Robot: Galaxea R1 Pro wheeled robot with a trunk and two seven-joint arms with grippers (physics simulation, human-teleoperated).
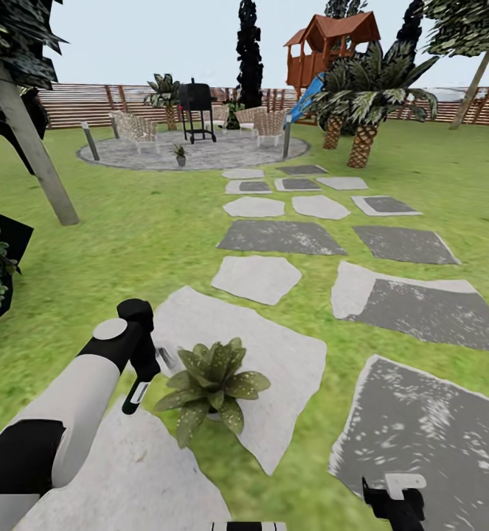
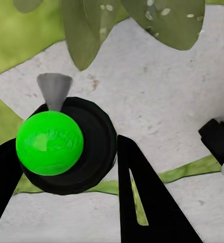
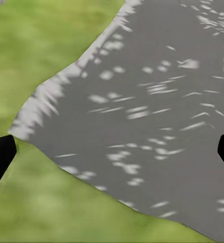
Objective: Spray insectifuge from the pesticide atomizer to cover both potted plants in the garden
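My left hand (image 1: 142,380) is clamped on the pesticide atomizer (image 1: 136,396), a small dark bottle, which hangs just beside the near potted plant (image 1: 212,386), a low rosette of broad, pale-speckled green leaves. In the left wrist view the black fingers (image 2: 147,202) sit on either side of the bottle's round black body (image 2: 94,147), which carries a bright green ball (image 2: 49,143) and a grey cone-shaped nozzle (image 2: 54,89) pointing toward the plant's leaves (image 2: 157,20) over the pale grey stepping stone (image 1: 288,369).

So I judge the pick-up done and the spraying of this first plant at hand; I cannot tell from here how much of it is covered. The second potted plant (image 1: 180,155), a small one in a grey pot, stands well apart on the round grey paved patio (image 1: 229,155) at the far end of the lawn (image 1: 148,228), and I take it as still to do.

My right hand (image 1: 393,507) is low by the dark grey stone (image 1: 428,435), fingers (image 3: 0,157) wide apart with nothing between them.
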